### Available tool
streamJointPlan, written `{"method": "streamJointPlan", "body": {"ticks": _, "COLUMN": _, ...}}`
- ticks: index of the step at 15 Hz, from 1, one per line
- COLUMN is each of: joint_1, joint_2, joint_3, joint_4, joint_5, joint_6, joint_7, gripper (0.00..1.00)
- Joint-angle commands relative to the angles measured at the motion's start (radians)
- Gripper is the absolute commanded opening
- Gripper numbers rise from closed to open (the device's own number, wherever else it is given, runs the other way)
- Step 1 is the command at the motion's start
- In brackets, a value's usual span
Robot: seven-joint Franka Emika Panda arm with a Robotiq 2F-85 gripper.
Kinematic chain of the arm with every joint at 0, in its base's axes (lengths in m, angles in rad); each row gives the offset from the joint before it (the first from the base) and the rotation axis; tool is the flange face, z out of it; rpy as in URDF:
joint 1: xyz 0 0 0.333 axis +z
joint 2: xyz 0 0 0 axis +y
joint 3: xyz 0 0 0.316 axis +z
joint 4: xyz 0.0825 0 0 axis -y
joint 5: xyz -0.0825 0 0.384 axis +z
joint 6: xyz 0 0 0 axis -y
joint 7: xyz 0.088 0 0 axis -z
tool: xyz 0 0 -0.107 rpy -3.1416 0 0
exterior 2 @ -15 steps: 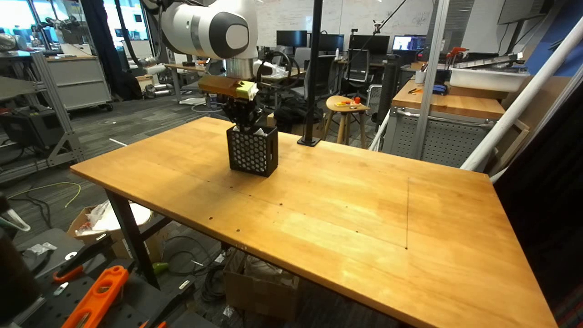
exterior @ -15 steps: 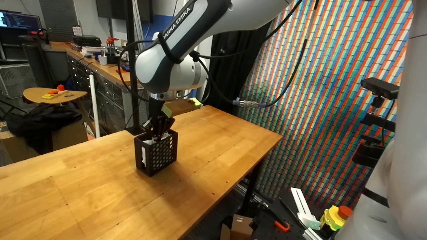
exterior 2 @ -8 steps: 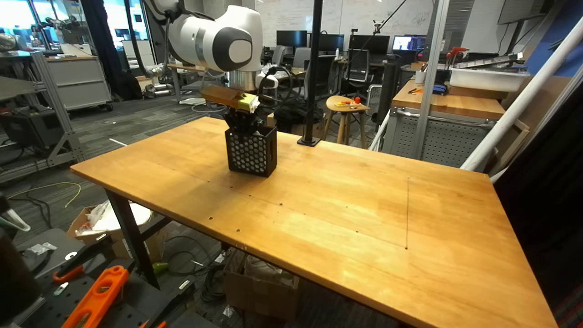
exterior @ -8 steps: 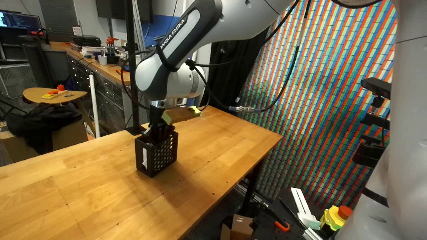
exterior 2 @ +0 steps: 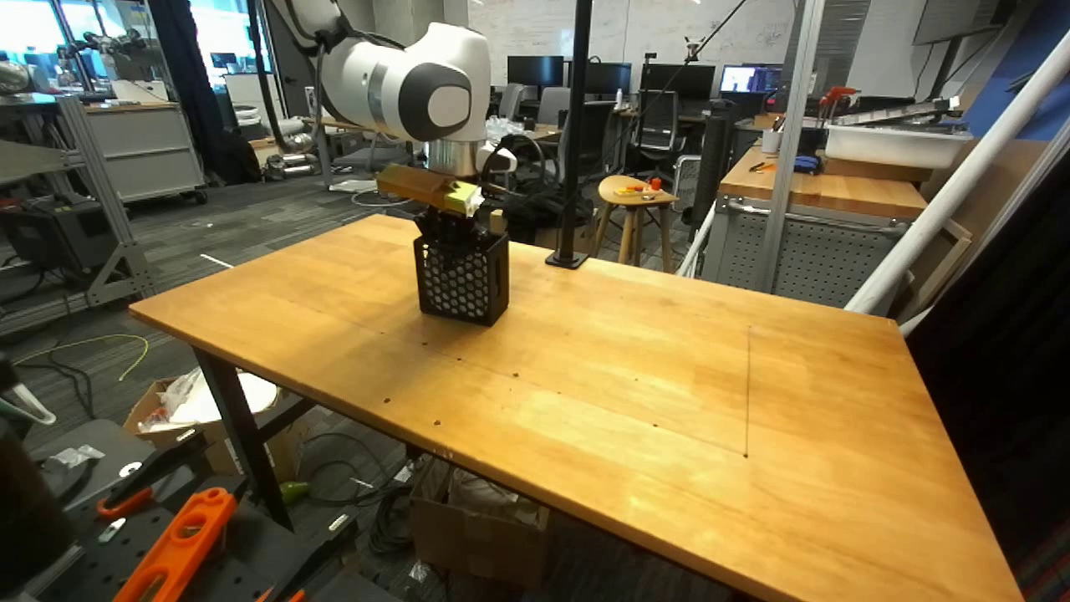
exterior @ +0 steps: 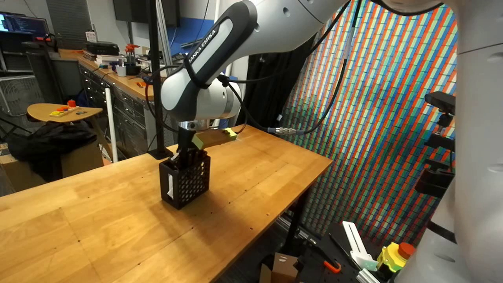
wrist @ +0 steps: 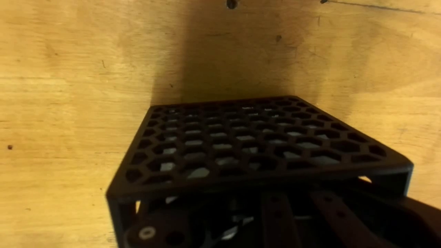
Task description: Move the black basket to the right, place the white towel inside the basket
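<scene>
Wrist view: one basket [wrist: 255, 180], one towel [wrist: 198, 173]

“ANKA EMIKA” reads in pale capitals on the arm [exterior: 271, 31] I run from afar, in an exterior view, a black strap [exterior: 191, 72] crossing where the line starts. Left of the arm as I look, a card [exterior: 91, 37] carries print and a screen [exterior: 26, 25] shows lines of text, both too small for me to read; so is the print on a carton [exterior: 286, 266] below the arm. In an exterior view, I cannot decipher the marks on the whiteboard [exterior 2: 660, 29] behind the arm.
</scene>
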Motion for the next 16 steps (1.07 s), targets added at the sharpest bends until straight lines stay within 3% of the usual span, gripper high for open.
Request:
{"method": "streamJointPlan", "body": {"ticks": 1, "joint_1": -0.002, "joint_2": -0.031, "joint_3": 0.0, "joint_4": -0.002, "joint_5": -0.004, "joint_6": -0.011, "joint_7": 0.002, "gripper": 0.01}}
{"method": "streamJointPlan", "body": {"ticks": 9, "joint_1": 0.02, "joint_2": -0.126, "joint_3": -0.028, "joint_4": -0.005, "joint_5": -0.069, "joint_6": -0.04, "joint_7": 0.064, "gripper": 0.01}}
{"method": "streamJointPlan", "body": {"ticks": 16, "joint_1": 0.021, "joint_2": -0.126, "joint_3": -0.033, "joint_4": -0.006, "joint_5": -0.118, "joint_6": -0.024, "joint_7": 0.074, "gripper": 0.01}}
